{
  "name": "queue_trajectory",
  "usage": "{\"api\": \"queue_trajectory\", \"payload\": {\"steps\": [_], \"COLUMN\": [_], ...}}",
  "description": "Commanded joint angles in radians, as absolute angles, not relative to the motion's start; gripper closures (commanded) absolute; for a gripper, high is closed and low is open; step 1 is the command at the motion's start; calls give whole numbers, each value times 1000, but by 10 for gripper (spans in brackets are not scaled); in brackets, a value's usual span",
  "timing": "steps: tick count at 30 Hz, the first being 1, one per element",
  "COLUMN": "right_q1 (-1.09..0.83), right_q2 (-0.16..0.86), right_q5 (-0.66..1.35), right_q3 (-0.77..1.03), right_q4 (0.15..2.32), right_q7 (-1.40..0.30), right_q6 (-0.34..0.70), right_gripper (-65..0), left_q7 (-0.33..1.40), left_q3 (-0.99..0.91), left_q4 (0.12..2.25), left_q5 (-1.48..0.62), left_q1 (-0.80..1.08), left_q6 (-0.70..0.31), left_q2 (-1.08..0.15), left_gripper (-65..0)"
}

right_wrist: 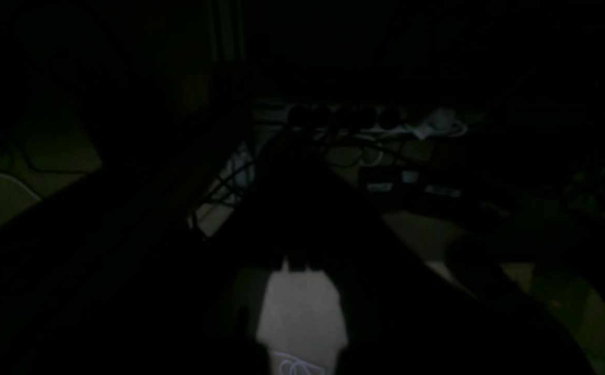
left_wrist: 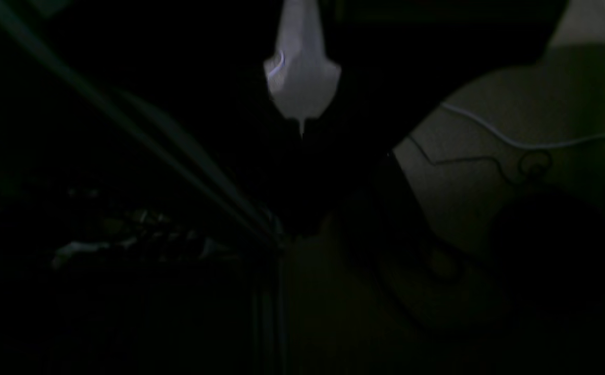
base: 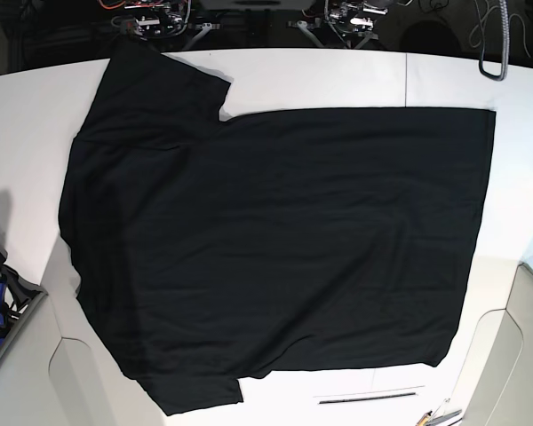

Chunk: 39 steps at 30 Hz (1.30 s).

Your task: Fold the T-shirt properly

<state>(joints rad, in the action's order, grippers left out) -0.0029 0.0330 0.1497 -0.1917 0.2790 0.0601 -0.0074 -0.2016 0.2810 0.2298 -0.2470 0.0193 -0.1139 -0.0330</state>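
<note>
Garment position: the T-shirt is spread flat on the white table, covering most of it in the base view.
Long axis: the body is laid across the table, with the hem at that view's right edge and the shoulders and sleeves at its left.
Sleeves: one sleeve is seen at the upper left, the other at the lower left, near the front edge of the table.
Arms in base view: neither arm is seen over the cloth; only both grippers and cables at the far edge of the table are shown.
Left gripper: a pale fingertip is shown at the top of the left wrist view, against darkness; the jaws are closed.
Right gripper: a pale finger is shown at the bottom of the right wrist view; it is closed too, and nothing is seen held.
Nearer arm: this cannot be judged from the dark wrist views; the sleeve end would probably fall to the right arm, which is placed on the base view's left.
Surface: plain black, lightly wrinkled, no print showing, so the graphic side is likely face down.
Fold progress: no fold is judged made yet.
</note>
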Motion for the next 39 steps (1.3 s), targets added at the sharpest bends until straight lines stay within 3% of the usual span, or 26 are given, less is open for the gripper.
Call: {"api": "queue_trajectory", "payload": {"steps": [1,10,19,28,39], "right_q1": [2,-60,-225,-479,-891], "right_q2": [36,50,112,207,361], "right_q5": [153,154,154,158,296], "right_q3": [-190,-190,-190,-190,-186], "right_q4": [287,341,507,761,1290], "right_q7": [71,127,168,168,93], "right_q6": [-4,-5,-4,-4,-5], "right_gripper": [0,0,0,0,0], "left_q7": [-214,-285,-284,-284,-255], "left_q3": [282,282,282,279,273], "left_q4": [237,281,561,873,1391], "left_q5": [-247,-247,-246,-247,-247], "left_q1": [17,115,350,610,967], "left_q6": [-120,-120,-120,-120,-120], "left_q2": [-31,-37,-85,-246,-506], "left_gripper": [0,0,0,0,0]}}
